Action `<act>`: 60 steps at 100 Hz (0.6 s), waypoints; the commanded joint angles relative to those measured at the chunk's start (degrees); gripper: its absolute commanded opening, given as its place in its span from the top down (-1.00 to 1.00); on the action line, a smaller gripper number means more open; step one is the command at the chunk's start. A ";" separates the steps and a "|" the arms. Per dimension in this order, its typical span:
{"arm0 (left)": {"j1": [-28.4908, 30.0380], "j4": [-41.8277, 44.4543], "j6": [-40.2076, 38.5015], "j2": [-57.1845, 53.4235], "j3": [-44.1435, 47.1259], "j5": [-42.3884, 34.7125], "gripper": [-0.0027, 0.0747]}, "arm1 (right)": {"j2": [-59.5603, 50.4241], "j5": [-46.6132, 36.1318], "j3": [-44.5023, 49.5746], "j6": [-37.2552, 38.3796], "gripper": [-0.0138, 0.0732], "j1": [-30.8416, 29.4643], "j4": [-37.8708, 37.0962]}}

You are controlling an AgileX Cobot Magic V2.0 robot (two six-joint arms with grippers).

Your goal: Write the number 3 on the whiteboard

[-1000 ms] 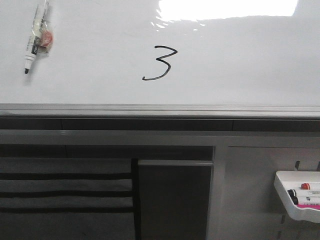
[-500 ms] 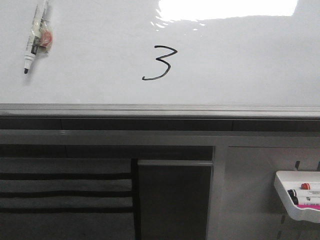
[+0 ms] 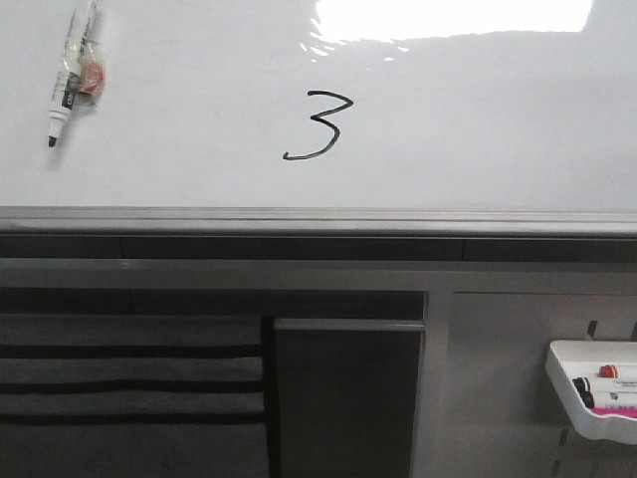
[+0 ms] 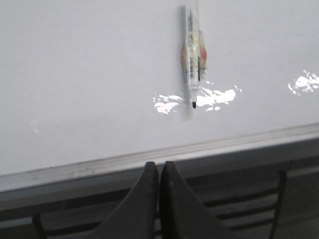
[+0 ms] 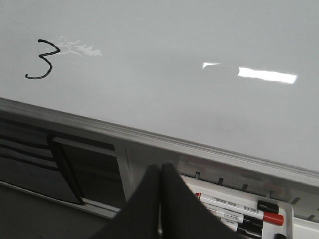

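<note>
A black number 3 (image 3: 317,125) is drawn on the glossy whiteboard (image 3: 478,129), a little left of the board's middle; the right wrist view also catches the 3 (image 5: 41,59). A marker (image 3: 68,72) with its black tip uncapped rests against the board at the upper left, and the same marker (image 4: 193,69) shows in the left wrist view. My left gripper (image 4: 159,165) is shut with nothing in it, below the board's grey rail (image 4: 149,158). My right gripper (image 5: 160,168) is shut and empty, below the rail. Neither gripper appears in the front view.
A white tray (image 3: 597,390) with several markers hangs at the lower right, below the board; the right wrist view shows these markers (image 5: 234,206) beside my fingers. A dark slotted panel (image 3: 129,388) and a dark cabinet door (image 3: 343,398) sit under the rail.
</note>
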 commanded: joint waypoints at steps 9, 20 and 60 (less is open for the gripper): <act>2.20 -1.16 -0.68 -11.00 3.45 -6.51 0.98 | 0.15 -3.87 -1.38 -0.15 0.84 -0.35 -1.60; 2.23 -1.16 -0.68 -15.15 5.89 -6.77 0.98 | 0.15 -3.87 -1.38 -0.15 0.84 -0.35 -1.60; 2.45 17.92 -20.58 -21.92 13.67 -12.95 0.98 | 0.15 -3.87 -1.38 -0.15 0.84 -0.35 -1.60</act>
